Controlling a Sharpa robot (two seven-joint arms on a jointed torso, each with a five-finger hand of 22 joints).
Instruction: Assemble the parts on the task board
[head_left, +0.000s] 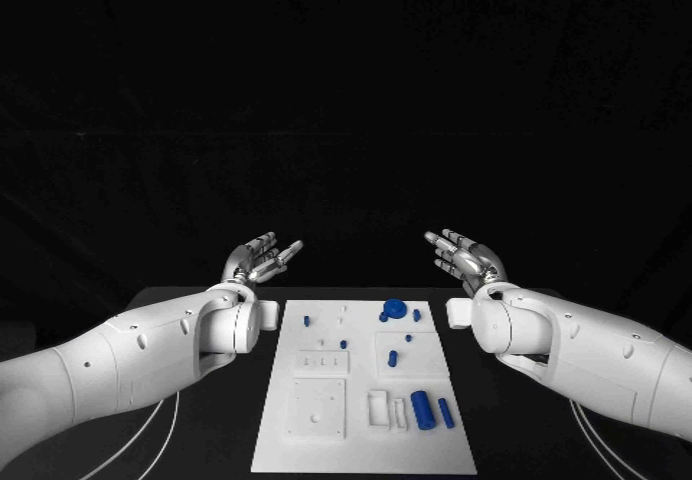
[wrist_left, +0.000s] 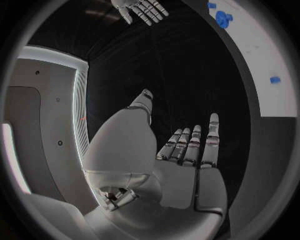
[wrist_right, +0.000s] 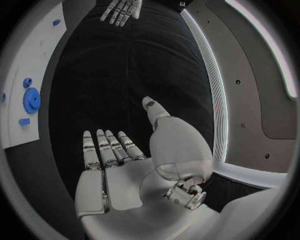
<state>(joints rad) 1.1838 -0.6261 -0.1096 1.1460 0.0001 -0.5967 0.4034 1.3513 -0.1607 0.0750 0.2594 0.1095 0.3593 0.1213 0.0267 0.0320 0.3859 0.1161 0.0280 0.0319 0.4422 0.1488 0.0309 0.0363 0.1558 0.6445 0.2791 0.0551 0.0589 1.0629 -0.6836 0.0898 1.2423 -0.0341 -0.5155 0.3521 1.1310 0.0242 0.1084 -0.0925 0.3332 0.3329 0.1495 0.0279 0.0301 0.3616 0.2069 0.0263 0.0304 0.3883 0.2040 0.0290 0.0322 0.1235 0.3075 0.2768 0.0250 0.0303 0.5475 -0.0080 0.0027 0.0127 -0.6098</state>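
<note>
The white task board (head_left: 364, 440) lies in the middle of the black table. Small blue parts sit on it: a round gear (head_left: 394, 306) near its far edge, a thick cylinder (head_left: 423, 409) and a thinner peg (head_left: 446, 413) near its right front. My left hand (head_left: 264, 259) hovers beyond the board's far left corner, fingers straight and apart, holding nothing. My right hand (head_left: 467, 258) hovers beyond the far right corner, likewise spread and empty. The left wrist view shows the left hand (wrist_left: 187, 150) flat, with the board (wrist_left: 262, 55) beside it. The right wrist view shows the right hand (wrist_right: 112, 150) and the gear (wrist_right: 31, 100).
Raised white blocks and slots (head_left: 317, 405) fill the board's left front. Black table (head_left: 216, 440) lies on both sides of the board, crossed by thin white cables (head_left: 173, 430). Both white forearms flank the board.
</note>
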